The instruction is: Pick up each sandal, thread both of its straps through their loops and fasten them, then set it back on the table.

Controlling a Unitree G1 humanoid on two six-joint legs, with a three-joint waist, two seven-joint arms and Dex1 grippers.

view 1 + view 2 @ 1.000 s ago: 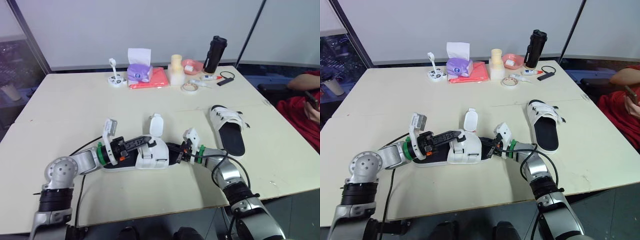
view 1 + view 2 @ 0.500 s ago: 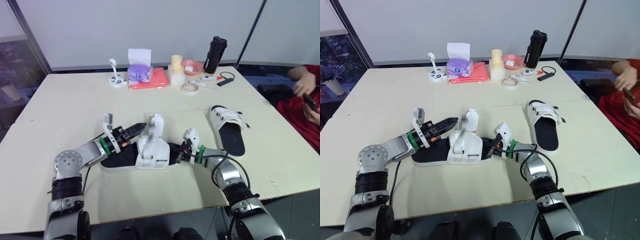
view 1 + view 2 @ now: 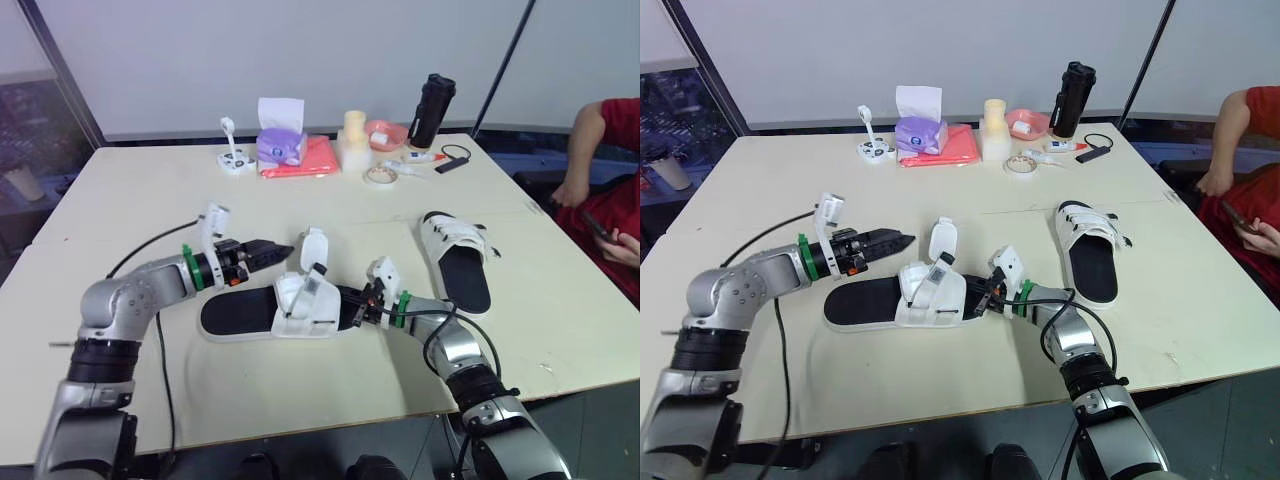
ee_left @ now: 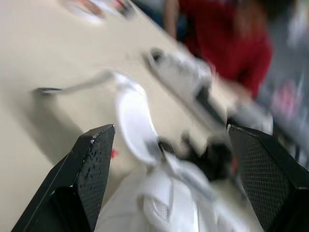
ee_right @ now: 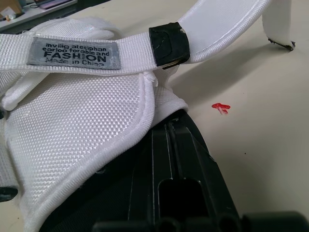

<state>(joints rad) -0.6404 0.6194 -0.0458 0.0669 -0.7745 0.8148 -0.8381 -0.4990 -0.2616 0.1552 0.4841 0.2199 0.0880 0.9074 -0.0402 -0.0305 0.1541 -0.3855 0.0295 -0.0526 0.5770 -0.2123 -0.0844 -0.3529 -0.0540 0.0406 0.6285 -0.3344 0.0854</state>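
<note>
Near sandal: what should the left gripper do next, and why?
Probably ease the left gripper forward onto the upright strap and close: it is open, short of the strap, which stands unfastened, while the right gripper sits at the end of the sandal.

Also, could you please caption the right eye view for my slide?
Left gripper open near the unfastened sandal; right gripper at its strapped end; second sandal lies apart.

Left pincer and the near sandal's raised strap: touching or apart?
Apart. In the right eye view, bare table shows between the left pincer and the raised strap.
</note>
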